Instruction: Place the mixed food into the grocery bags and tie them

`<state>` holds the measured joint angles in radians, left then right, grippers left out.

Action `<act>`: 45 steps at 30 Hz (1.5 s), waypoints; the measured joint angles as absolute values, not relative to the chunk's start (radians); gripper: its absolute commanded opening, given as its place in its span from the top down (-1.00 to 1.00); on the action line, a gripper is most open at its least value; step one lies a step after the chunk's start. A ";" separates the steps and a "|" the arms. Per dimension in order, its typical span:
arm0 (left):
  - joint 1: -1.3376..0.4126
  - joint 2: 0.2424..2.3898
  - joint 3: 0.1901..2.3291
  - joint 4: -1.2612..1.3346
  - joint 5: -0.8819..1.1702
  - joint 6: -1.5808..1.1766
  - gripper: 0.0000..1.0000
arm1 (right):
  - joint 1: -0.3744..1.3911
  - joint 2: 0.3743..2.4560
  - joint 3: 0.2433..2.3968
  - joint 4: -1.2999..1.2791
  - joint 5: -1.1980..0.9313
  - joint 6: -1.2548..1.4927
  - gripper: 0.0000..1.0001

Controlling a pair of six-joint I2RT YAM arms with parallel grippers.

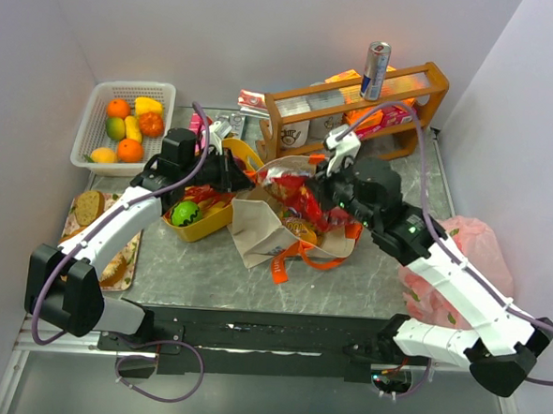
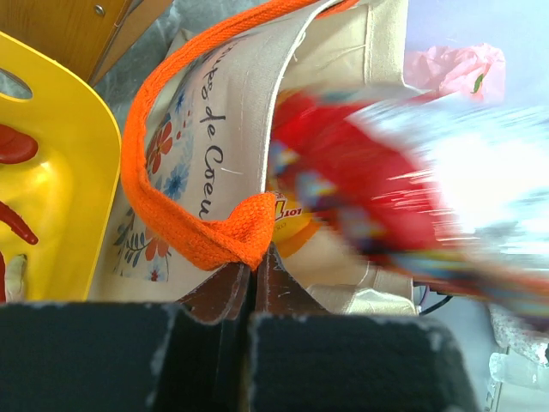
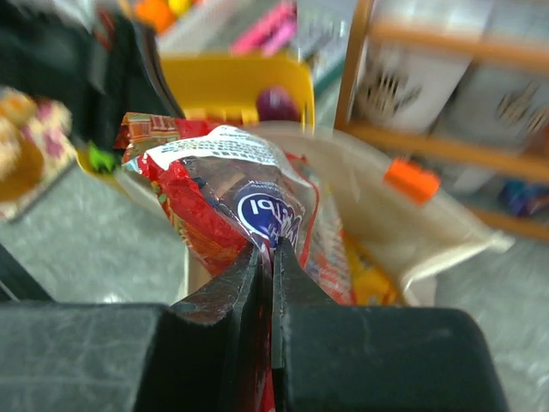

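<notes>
Left gripper (image 2: 255, 262): pinched orange handle (image 2: 171, 219).
Right gripper (image 3: 267, 257): clamped red snack packet (image 3: 219, 184) above canvas tote (image 1: 256, 234).
Beside: yellow tub (image 2: 60, 172), wooden rack (image 1: 358, 104).

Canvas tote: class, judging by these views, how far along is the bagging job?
Done: a yellow packet already lies inside the canvas tote. In hand: left jaws pinch its orange handle; right jaws hold a red snack packet at its mouth. Remaining: can, green fruit, pink bag, tying.
</notes>
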<state>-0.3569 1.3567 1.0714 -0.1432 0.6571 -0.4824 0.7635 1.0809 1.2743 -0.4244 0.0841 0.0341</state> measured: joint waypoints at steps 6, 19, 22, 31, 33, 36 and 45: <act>-0.357 1.359 1.071 -0.142 0.658 -0.482 0.98 | 0.763 1.081 1.145 -0.431 0.069 0.109 1.00; -0.347 1.360 1.071 -0.140 0.649 -0.472 0.98 | 0.765 1.347 1.127 -0.158 0.222 0.168 1.00; -0.347 1.360 1.071 -0.140 0.649 -0.469 0.98 | 0.764 1.390 1.127 -0.112 0.248 0.178 1.00; -0.348 1.361 1.071 -0.141 0.658 -0.468 0.98 | 0.765 1.347 1.139 -0.196 0.194 0.156 -0.77; -0.348 1.364 1.071 -0.140 0.662 -0.468 0.98 | 0.765 1.253 1.140 -0.249 0.164 0.155 -0.78; -0.348 1.366 1.071 -0.140 0.663 -0.468 0.98 | 0.765 1.083 1.145 -0.321 0.148 0.184 -0.77; -0.348 1.368 1.071 -0.140 0.663 -0.468 0.98 | 0.751 0.732 0.944 -0.553 0.217 0.423 -0.34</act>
<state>-0.3485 1.3678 1.0714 -0.1398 0.6628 -0.4679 0.7513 0.7319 0.9443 -0.5529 0.2173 0.4229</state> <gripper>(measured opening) 0.038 0.752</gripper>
